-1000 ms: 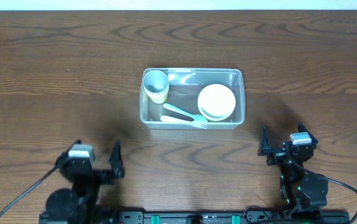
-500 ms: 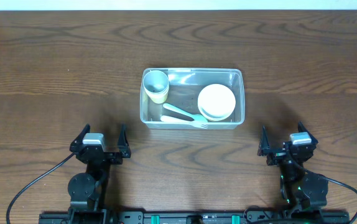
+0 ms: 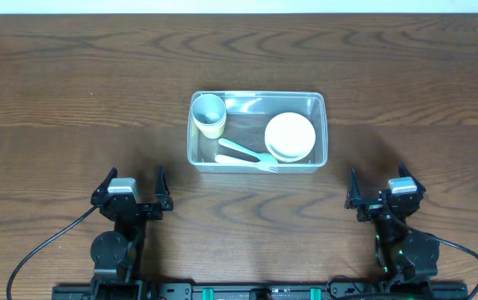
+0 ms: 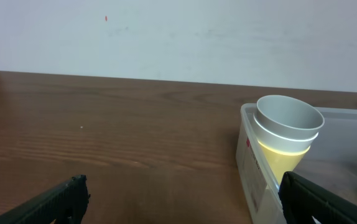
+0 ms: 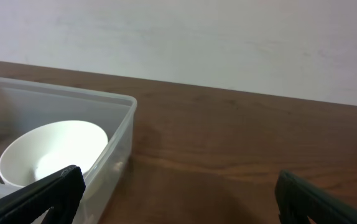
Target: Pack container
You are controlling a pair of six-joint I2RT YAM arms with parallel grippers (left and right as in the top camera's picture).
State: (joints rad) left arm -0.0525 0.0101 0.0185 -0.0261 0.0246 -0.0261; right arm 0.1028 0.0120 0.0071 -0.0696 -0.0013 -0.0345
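The clear rectangular container (image 3: pixel 322 133) sits mid-table. Inside are stacked cups (image 3: pixel 209 115), white over yellow, at its left end, stacked white bowls (image 3: pixel 290 136) at its right end, and a pale fork and spoon (image 3: pixel 247 155) along the near wall. My left gripper (image 3: pixel 132 182) is open and empty near the front edge, left of the container. My right gripper (image 3: pixel 379 182) is open and empty at the front right. The left wrist view shows the cups (image 4: pixel 287 134) and the container's corner (image 4: pixel 256 168). The right wrist view shows the bowl (image 5: pixel 51 152) and the container's wall (image 5: pixel 113 146).
Dark wooden table (image 3: pixel 72 83) all round the container. A pale wall (image 4: pixel 178 34) runs behind the far edge. The arm bases and cables (image 3: pixel 39 254) sit along the front edge.
My left arm has lowered and moved slightly forward and settled at the front left, jaws open. The right arm and the container's contents have not moved.
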